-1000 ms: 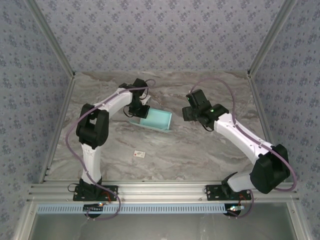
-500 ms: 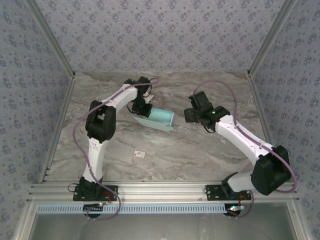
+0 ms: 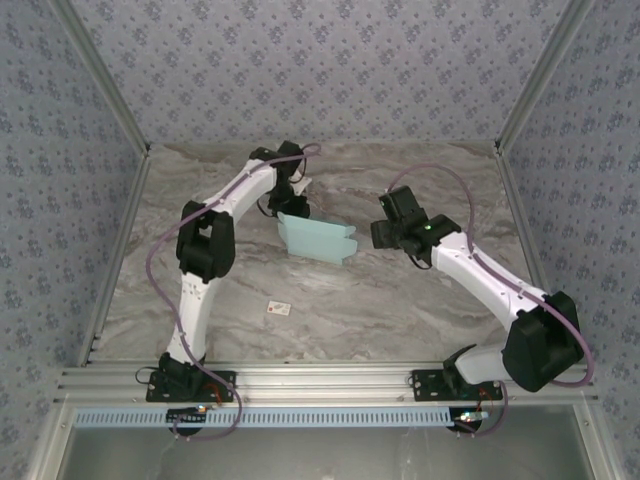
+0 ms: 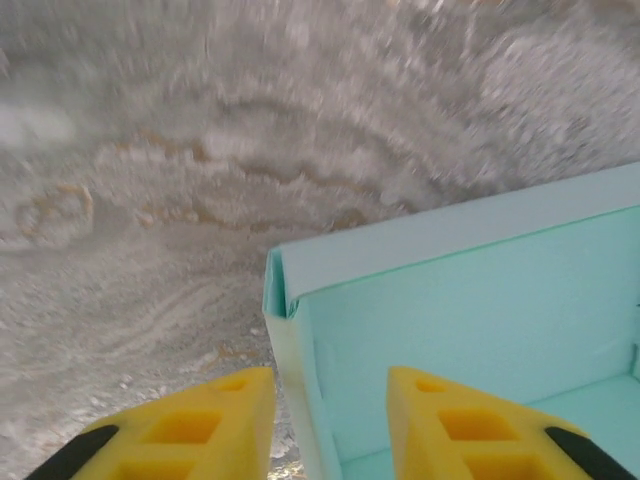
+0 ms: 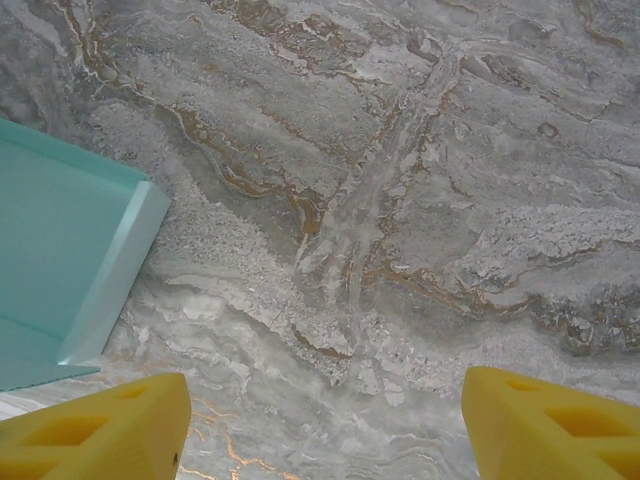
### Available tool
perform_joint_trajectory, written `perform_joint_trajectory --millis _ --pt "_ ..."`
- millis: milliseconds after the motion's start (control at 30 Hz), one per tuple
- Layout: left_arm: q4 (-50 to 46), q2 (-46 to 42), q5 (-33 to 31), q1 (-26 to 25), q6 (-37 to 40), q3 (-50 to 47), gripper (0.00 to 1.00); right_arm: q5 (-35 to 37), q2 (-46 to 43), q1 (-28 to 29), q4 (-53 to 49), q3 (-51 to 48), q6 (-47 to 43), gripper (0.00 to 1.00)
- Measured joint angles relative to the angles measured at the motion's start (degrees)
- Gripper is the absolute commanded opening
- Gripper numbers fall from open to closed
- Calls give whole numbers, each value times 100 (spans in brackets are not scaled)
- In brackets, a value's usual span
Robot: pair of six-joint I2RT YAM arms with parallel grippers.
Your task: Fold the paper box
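The paper box (image 3: 318, 239) is a mint card box in the middle of the marble table, its front panel raised toward the camera and hiding the inside. My left gripper (image 3: 296, 208) is at its back left corner. In the left wrist view the yellow fingers (image 4: 190, 425) straddle the box's (image 4: 470, 300) left wall with a gap on each side, so the left gripper (image 4: 330, 420) is open and holds nothing. My right gripper (image 3: 383, 232) hovers to the right of the box, wide open over bare marble (image 5: 325, 420). The box's right edge (image 5: 60, 260) shows at the left of the right wrist view.
A small white tag with a red mark (image 3: 279, 309) lies on the table in front of the box. Patterned walls and metal frame posts (image 3: 120, 250) close in the table on the left, right and back.
The left jaws have parted and let go of the box's wall. The left gripper moved toward the back, and the box has tipped up and shifted slightly right. The right arm barely moved.
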Motion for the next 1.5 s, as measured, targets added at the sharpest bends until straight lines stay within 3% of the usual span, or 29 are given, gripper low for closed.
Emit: perform_joint_trajectory --millis 167,300,533,667,867,1033,1267,1500 --pt "-70 24 -160 96 20 979 44 -129 20 -192 37 7 -2 74" --pt "103 -319 -356 295 -48 925 46 -409 334 -422 227 140 -11 73" --pt "1335 -2256 -461 686 -518 -1613 48 -1185 1032 -437 671 164 -17 71" --pt "2192 -3536 -435 778 -931 -3143 49 -1633 1054 -435 933 9 -2 70" --pt "3150 -4741 -455 1003 -1443 -4780 50 -2140 1019 -393 1193 -409 114 67" --pt "3558 -5222 -597 1067 -1733 -5569 52 -2404 761 -186 1386 -798 350 65" --pt "4057 -5842 -890 1132 -2046 -6367 54 -2507 566 584 1932 -1001 824 61" --pt "4234 -6288 -1021 1340 -2277 -6867 58 -2505 1165 1436 2581 -844 1228 57"
